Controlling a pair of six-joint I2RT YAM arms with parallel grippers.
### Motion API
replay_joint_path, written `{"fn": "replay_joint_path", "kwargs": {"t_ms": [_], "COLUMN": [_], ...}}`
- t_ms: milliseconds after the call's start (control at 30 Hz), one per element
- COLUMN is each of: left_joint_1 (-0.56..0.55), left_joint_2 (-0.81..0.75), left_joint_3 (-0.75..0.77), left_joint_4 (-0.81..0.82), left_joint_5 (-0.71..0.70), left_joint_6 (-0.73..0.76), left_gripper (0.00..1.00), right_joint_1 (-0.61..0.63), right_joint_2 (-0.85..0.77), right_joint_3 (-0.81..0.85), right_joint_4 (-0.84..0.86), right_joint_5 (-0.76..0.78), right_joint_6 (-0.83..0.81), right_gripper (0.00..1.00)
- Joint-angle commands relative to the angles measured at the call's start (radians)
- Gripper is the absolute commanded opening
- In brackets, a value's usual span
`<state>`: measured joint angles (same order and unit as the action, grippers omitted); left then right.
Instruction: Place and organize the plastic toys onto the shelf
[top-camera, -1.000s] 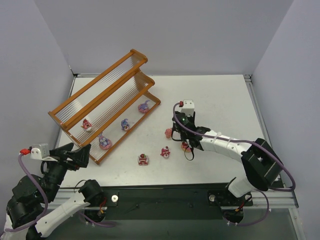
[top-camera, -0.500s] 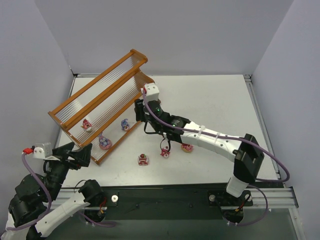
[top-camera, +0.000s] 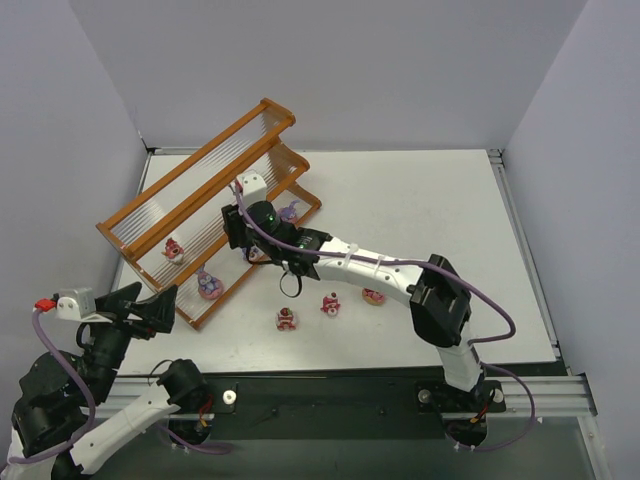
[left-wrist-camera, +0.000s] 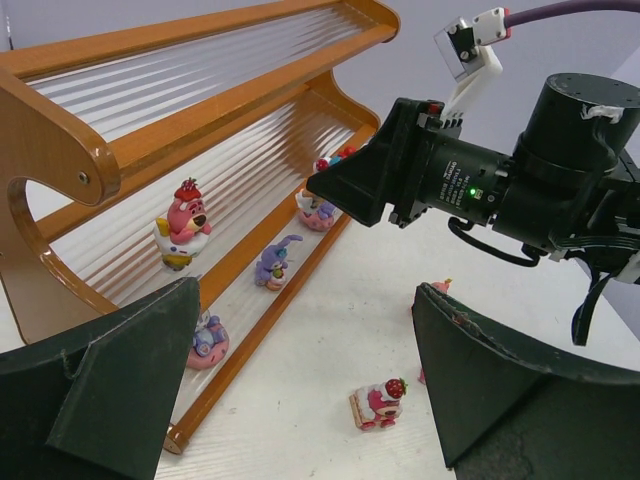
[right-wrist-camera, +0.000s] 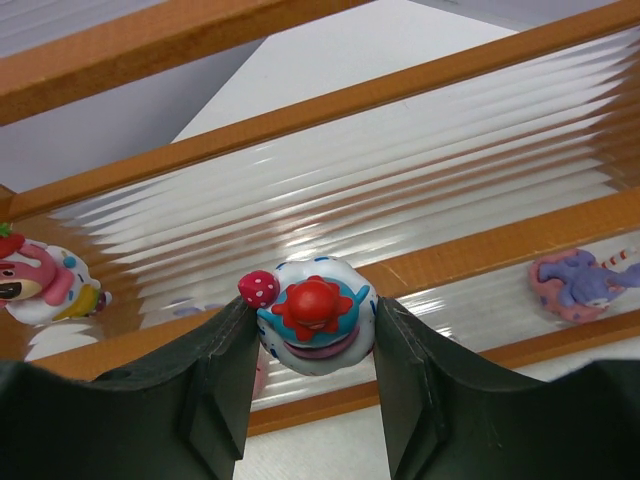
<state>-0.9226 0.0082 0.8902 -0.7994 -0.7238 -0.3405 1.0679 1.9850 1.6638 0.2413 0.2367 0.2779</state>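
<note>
Clamping a white-and-red cupcake-shaped plastic toy (right-wrist-camera: 318, 320), the right jaws are hovering by the orange-brown stepped shelf (left-wrist-camera: 50, 140), the left jaws gaping apart.

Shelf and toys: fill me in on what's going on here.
The right tool holds a cupcake toy between its fingers, close to the shelf, not yet set down. The left tool hangs open and empty by the shelf's near end. Several toys already sit on the shelf; three loose toys lie on the table.
</note>
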Motion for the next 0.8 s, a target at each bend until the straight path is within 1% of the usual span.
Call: {"fn": "replay_joint_path", "kwargs": {"t_ms": [0,100,133,200,367,533,767], "left_joint_1": [-0.012,-0.012,-0.015,-0.015,-0.018,-0.018,-0.019], "left_joint_2": [-0.013,-0.017,-0.019,-0.020,-0.024,-0.036,-0.037], "left_joint_3": [0.029,0.033,0.033,0.039,0.047,0.038,0.035], "left_joint_4": [0.042,0.040,0.040,0.037,0.028,0.023,0.023], "left_joint_5": [-0.014,-0.014,-0.014,-0.016,-0.016,-0.019,-0.019], "left_joint_6": [0.023,0.024,0.024,0.024,0.023,0.018,0.015], "left_gripper": [0.97,0.97,0.97,0.97,0.97,0.97,0.97], "right_joint_1": [0.010,0.012,0.014,0.015,0.015,0.015,0.009], "right_joint_2": [0.037,0.089,0.103,0.144,0.228,0.235,0.251], "right_joint_3": [0.106,0.157,0.207,0.243,0.404,0.429,0.442], "right_joint_4": [0.082,0.055,0.026,0.007,-0.131,-0.210,-0.224], "right_joint_5": [-0.024,-0.014,-0.005,0.007,0.036,0.081,0.114], "right_joint_6": [-0.014,-0.019,-0.023,-0.034,-0.058,-0.066,-0.112], "right_gripper": [0.00,0.00,0.00,0.00,0.00,0.00,0.00]}}
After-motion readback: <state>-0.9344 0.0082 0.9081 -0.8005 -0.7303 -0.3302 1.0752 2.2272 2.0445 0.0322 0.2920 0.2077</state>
